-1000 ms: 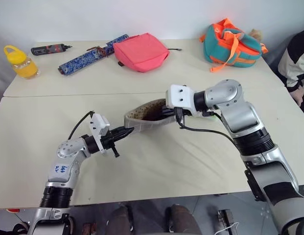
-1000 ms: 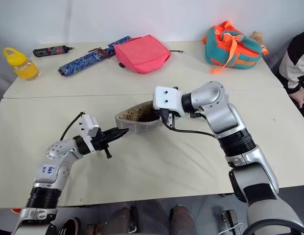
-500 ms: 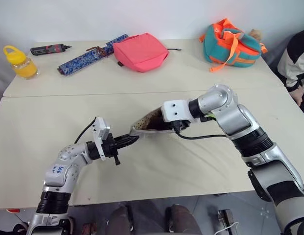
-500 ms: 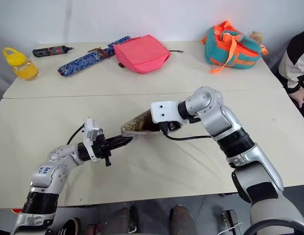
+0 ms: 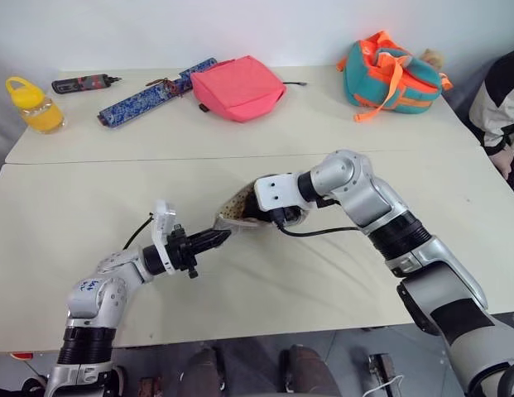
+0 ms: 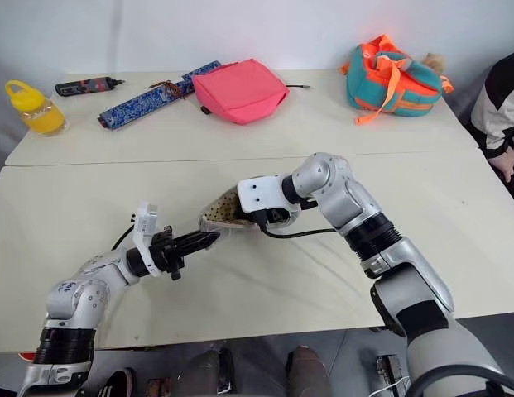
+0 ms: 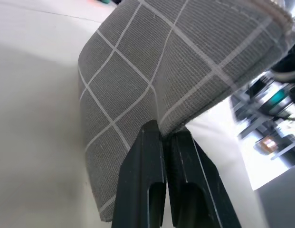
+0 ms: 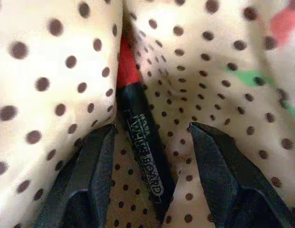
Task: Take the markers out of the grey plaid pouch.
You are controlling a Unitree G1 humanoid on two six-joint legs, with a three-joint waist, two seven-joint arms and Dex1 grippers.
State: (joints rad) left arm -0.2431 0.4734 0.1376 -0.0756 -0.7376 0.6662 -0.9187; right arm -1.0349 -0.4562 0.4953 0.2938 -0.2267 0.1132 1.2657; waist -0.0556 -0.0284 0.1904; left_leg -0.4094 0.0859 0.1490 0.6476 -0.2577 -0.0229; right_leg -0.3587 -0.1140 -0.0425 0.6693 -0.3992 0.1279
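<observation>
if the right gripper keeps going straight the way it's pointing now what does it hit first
Most likely the marker. The right gripper is open inside the grey plaid pouch, its fingers either side of the dark, red-ended stick lying against the dotted lining. Depth is unclear, so lining could touch a finger first.

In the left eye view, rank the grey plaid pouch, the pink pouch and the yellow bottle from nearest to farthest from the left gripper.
1. Grey plaid pouch: pinched at its end by the left gripper.
2. Pink pouch: far side of the table, near the middle.
3. Yellow bottle: far left corner, slightly farther than the pink pouch.
</observation>
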